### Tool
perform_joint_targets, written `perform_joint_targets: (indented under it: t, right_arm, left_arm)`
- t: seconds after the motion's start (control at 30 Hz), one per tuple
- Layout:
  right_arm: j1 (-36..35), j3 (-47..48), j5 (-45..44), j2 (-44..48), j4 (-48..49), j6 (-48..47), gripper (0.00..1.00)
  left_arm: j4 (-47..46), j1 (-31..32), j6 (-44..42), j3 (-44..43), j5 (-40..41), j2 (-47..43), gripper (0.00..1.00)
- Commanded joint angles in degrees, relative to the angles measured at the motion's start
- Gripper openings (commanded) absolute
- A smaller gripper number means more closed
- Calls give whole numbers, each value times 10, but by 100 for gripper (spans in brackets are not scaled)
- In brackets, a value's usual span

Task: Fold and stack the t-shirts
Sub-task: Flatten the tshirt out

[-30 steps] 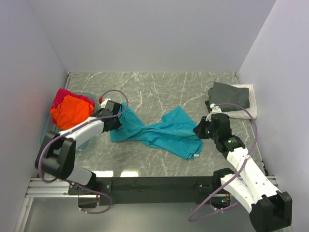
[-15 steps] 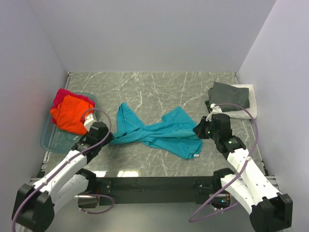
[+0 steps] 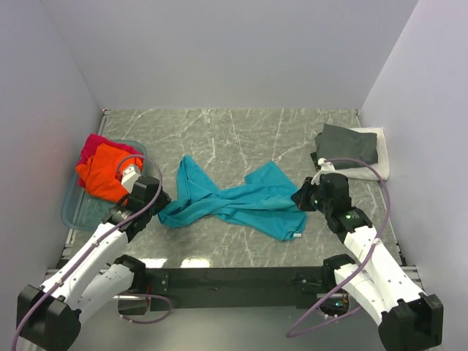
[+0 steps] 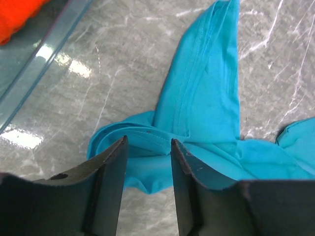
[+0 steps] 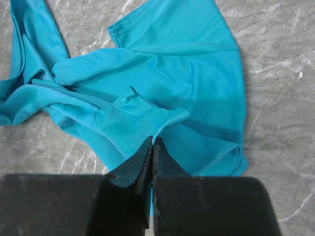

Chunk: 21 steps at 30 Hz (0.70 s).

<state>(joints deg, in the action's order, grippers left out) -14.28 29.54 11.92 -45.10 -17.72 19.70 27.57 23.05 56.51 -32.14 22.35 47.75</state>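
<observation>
Since a second ago the left arm (image 3: 102, 245) has drawn back from the far-left part of the counter (image 3: 241, 131) toward the near edge. The left pincer (image 4: 147, 141) has let go of the teal t-shirt (image 3: 234, 201). The shirt's left end, which was lifted beside the tub (image 3: 73, 212), has dropped and now lies bunched on the marble.

The left pincer's fingers (image 4: 110, 182) stand apart with nothing gripped between them. They sit over that bunched left end, just right of the tub's near corner. Whether they touch the cloth cannot be told.

The right pincer (image 5: 151, 142) has not shifted. Its jaws are pressed together on a small raised fold of the teal t-shirt at the shirt's right side.

The teal t-shirt sprawls crumpled across the middle of the counter. One strip runs toward the far left, a wider flat panel lies to the right, and a hem corner points near-right.

The orange t-shirt (image 3: 102, 172) is heaped in the tub at the left. The magenta-red t-shirt (image 3: 91, 146) shows behind it on the far side.

At the far right, the dark grey t-shirt (image 3: 347, 144) lies folded on top of the white t-shirt (image 3: 373, 164). This stack is well apart from the teal one.
</observation>
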Motion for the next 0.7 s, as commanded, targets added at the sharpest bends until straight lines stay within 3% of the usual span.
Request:
perform_joint_targets:
  t: [0.0,0.27,0.4,0.53,0.67]
  right_arm:
    - [-4,-2,8,1,23,-10,0]
    - [-4,-6,23,-10,37,-13,0]
    - [-4,-8,25,-12,42,-15,0]
    - [-4,-10,27,-7,41,-15,0]
    - [-4,-14,23,12,40,-12,0]
  left_arm:
    - [22,11,7,-26,-12,3,45]
    - [54,26,-40,-49,-105,23,52]
    - [56,91,-62,-42,-112,19,51]
    - [121,164,2,-59,-18,49,43]
    - [253,248,150,-84,102,116,41]
